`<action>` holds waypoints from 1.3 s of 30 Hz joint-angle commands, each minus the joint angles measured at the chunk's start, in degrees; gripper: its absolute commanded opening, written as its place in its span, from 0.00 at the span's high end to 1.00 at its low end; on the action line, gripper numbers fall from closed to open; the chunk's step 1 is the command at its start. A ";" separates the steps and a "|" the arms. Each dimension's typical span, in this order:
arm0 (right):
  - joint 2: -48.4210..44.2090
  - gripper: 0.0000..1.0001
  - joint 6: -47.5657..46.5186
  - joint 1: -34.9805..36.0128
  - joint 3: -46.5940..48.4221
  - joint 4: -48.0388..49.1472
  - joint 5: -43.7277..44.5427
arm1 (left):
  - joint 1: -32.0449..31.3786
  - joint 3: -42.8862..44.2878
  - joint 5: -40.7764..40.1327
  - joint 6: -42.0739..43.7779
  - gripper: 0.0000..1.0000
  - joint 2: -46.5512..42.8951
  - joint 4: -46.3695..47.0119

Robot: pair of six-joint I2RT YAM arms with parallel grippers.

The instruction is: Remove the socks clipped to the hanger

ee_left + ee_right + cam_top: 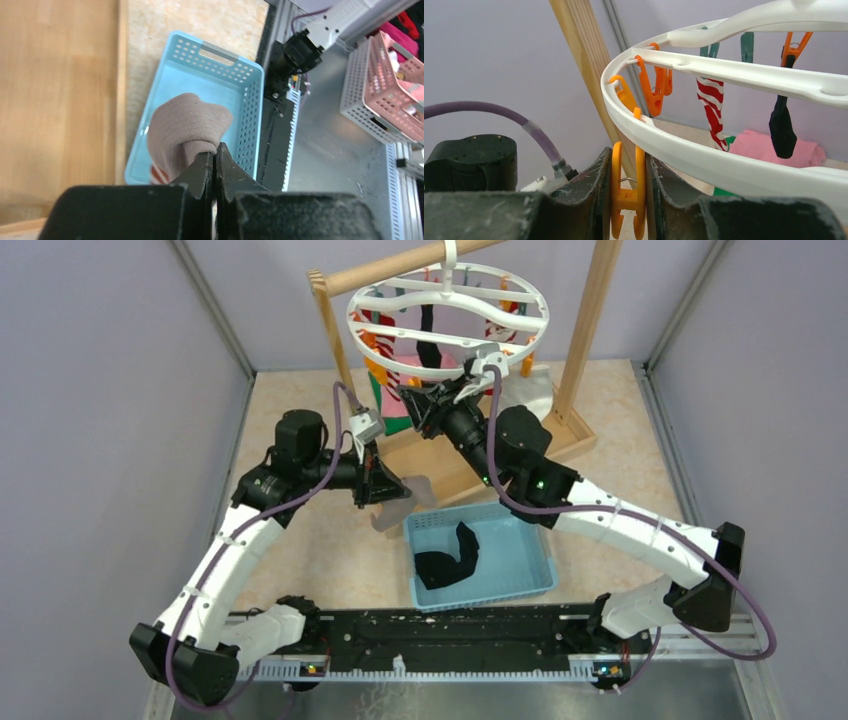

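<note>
The white ring hanger hangs from the wooden rod and also shows in the right wrist view. Several socks still hang from its clips, among them a red-and-white striped sock and a black sock. My right gripper is up at the ring's near rim, slightly open and opening, with an orange clip's handles between its fingers. My left gripper is shut on a beige sock, held above the blue basket. A black sock lies in the basket.
The light wooden stand with its base board sits behind the basket. A pink cloth lies below the hanger. Grey-purple walls close in on both sides. Grey and pink baskets stand beyond the table edge.
</note>
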 commanded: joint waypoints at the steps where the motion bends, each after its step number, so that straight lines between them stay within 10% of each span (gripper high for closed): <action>1: -0.06 0.80 2.94 -0.60 3.28 -3.96 -1.78 | -3.29 -0.59 3.03 2.00 1.00 -1.16 -0.17; 5: -2.45 0.31 10.22 -0.71 1.40 -10.00 -1.98 | -5.43 -0.19 3.22 5.70 1.00 1.11 -2.56; 8: -8.28 0.15 16.43 -0.74 -4.70 -14.00 -3.53 | -6.63 -0.16 2.85 8.40 1.00 2.39 -3.67; 23: -27.42 0.06 23.51 -9.95 -17.82 -41.44 11.22 | -19.80 1.08 -1.77 11.97 1.00 13.54 -1.33; 29: -28.56 0.01 24.86 -21.05 -21.27 -38.25 7.26 | -22.44 4.93 -5.88 18.57 0.03 17.11 -6.13; 39: -20.53 0.06 11.57 -31.40 -18.48 -23.42 -5.35 | -20.64 17.15 -15.58 25.05 0.01 15.77 -16.52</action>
